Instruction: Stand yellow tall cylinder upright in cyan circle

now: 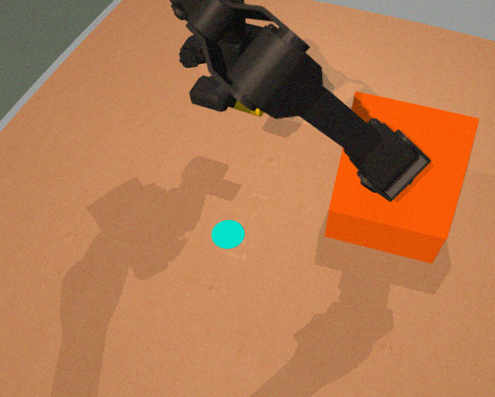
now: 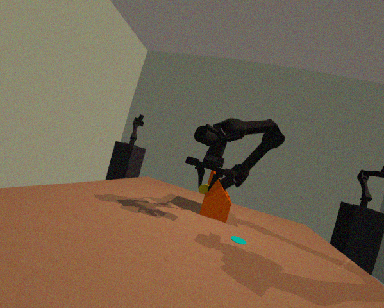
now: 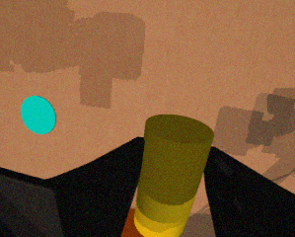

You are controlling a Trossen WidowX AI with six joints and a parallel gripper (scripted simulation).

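Note:
The yellow cylinder is held in the air between the two fingers of my gripper. In the exterior view its round end faces the camera, so it lies about level. In the top view the arm hides most of it and the fingertips. The cyan circle lies flat on the table with nothing on it. It shows to the left of the gripper in the wrist view, and below and left of it in the top view.
A large orange block stands on the table beside and partly beneath the arm, to the right of the circle in the top view. A bit of orange shows at the bottom of the wrist view. Arm shadows fall across the table.

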